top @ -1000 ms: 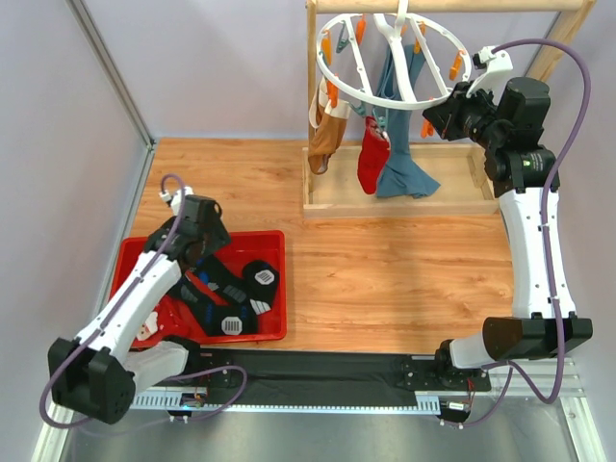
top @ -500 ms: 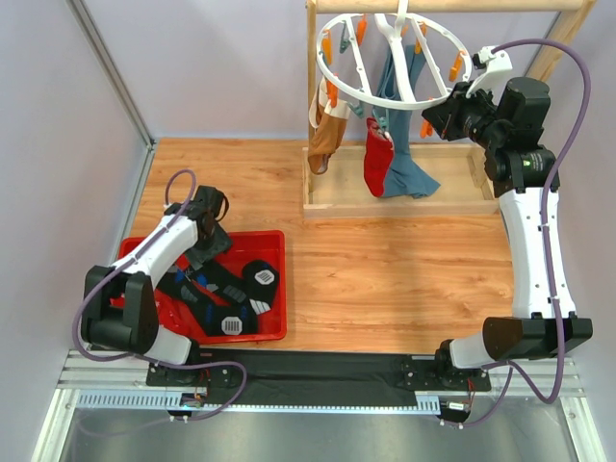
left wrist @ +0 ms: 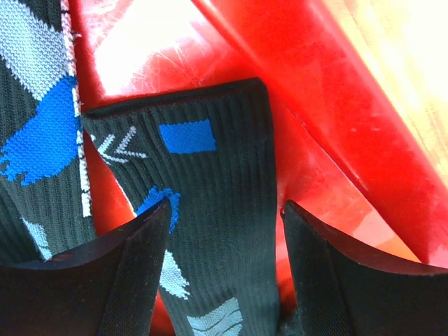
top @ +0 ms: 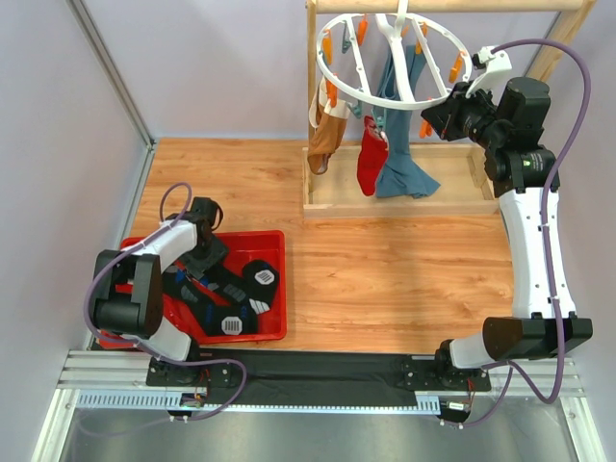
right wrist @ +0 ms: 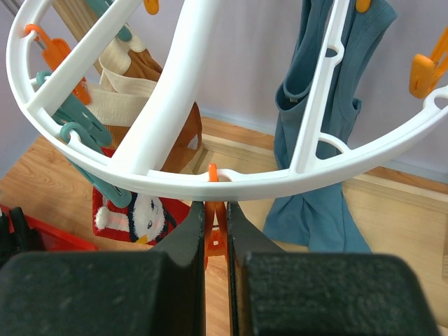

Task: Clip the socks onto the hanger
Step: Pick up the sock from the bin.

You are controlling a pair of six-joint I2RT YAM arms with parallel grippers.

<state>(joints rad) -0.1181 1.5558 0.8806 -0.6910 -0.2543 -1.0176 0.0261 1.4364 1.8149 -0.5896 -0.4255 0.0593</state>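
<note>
Since the left gripper (left wrist: pixel 224 217) sits low in the red tray (top: pixel 282 298) at the near left, its jaws well apart and holding nothing, the step in hand looks to be picking the next sock. The fingers straddle the ribbed cuff of a dark sock (left wrist: pixel 217 168) with a blue patch, which lies flat on the tray floor. To do this well, the pads should come down either side of that cuff just below its hem and close on this one layer of fabric only. Another dark sock (left wrist: pixel 42 140) with blue and white marks lies just beside it on the left and could be caught along with it. The tray's sloping wall on the right leaves little room for that finger. A straight lift would let the sock hang free with its cuff uppermost, ready to present. At the far side, right of centre, the right gripper (right wrist: pixel 215 217) is pinched tight on an orange clip (right wrist: pixel 213 171) under the near rim of the hanger (right wrist: pixel 280 183). Whether the clip's mouth gapes cannot be told. A red Christmas sock (top: pixel 371 164) already hangs there, so the cuff should go to the pinched clip.
</note>
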